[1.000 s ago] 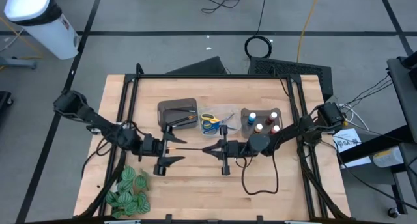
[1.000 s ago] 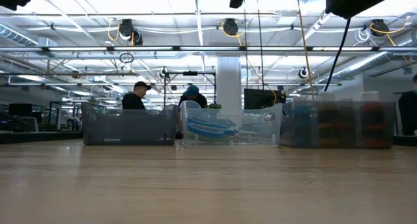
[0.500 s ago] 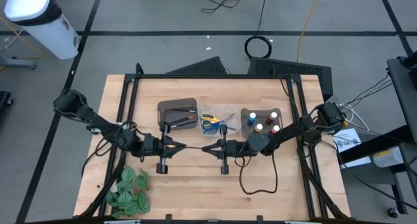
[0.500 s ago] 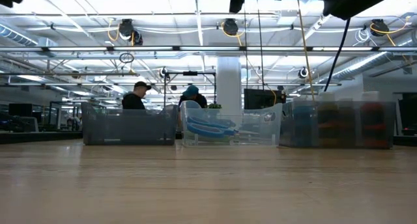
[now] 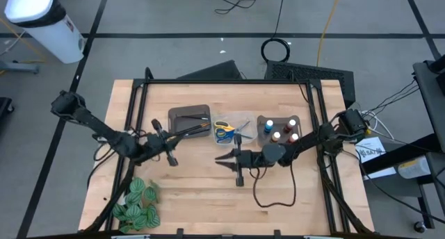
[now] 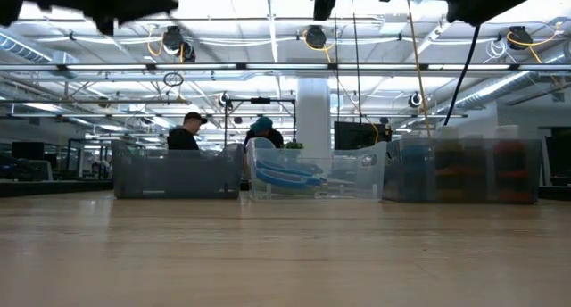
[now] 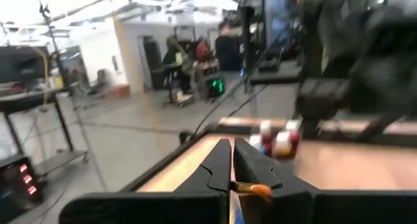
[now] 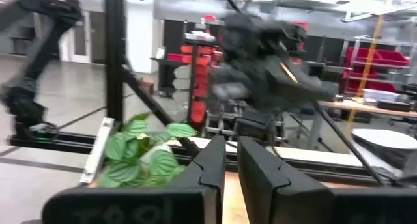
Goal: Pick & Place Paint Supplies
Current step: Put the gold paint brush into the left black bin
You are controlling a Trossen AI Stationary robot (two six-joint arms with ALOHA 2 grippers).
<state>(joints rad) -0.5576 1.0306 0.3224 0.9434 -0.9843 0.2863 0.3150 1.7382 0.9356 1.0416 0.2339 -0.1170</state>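
Observation:
My left gripper (image 5: pixel 174 139) (image 7: pixel 231 167) hovers above the table's left middle, shut on a thin dark paintbrush (image 5: pixel 192 131) that slants toward the grey bin (image 5: pixel 188 114). My right gripper (image 5: pixel 221 157) (image 8: pixel 231 160) hangs over the table's middle, its fingers slightly open with nothing between them. Scissors (image 5: pixel 224 132) with blue and yellow handles lie in the clear bin (image 5: pixel 243 118). Paint bottles (image 5: pixel 281 133) stand in the right-hand bin (image 5: pixel 261 121). My left gripper pinches the paintbrush between its two shut fingers; an orange-brown bit of the brush (image 7: pixel 251 189) shows right beside the fingertips. The fingers come at it roughly level, from the table's left. The brush is lifted clear of the table, its free end over the grey bin's near corner.
A green striped leafy bunch (image 5: pixel 135 203) lies at the near left corner. The three bins stand in a row across the far middle (image 6: pixel 177 171) (image 6: pixel 312 175) (image 6: pixel 464 170). A black frame (image 5: pixel 139 100) borders the table. A cable (image 5: pixel 278 190) loops below the right arm. People sit beyond the table.
The brush hung level between both grippers. My left gripper shut on its left end, then drew back toward the table's left and far side, turning as it went. The brush left my right gripper, which stayed in place, and now slants toward the grey bin.

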